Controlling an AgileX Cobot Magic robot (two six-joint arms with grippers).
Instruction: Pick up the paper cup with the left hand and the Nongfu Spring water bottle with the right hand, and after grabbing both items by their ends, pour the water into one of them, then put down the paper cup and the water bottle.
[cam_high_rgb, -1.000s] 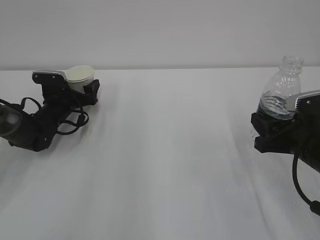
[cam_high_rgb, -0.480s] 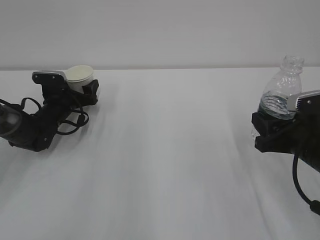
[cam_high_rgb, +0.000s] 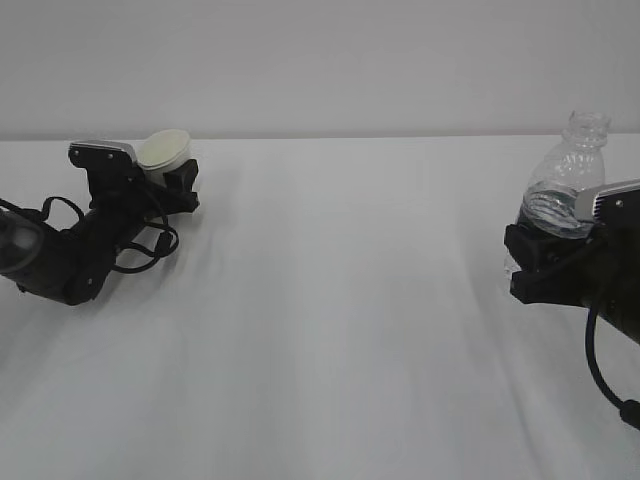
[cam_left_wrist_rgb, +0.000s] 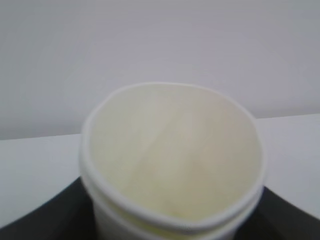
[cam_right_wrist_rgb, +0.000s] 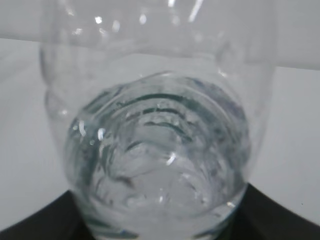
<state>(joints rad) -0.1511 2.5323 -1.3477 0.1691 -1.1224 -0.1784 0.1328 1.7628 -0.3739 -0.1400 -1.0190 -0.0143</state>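
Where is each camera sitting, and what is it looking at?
Exterior view: sits in front of the white table, looking across it at both arms; the left hand has the paper cup, the right hand the water bottle.
Left wrist view: sits behind the cup, looking into its empty mouth; black gripper edges show below.
Right wrist view: sits close behind the bottle; black gripper edges show below.
Shared: the cup shows in the exterior and left wrist views.

Matt paper cup (cam_left_wrist_rgb: 172, 160), glossy ribbed clear plastic bottle (cam_right_wrist_rgb: 157, 150)
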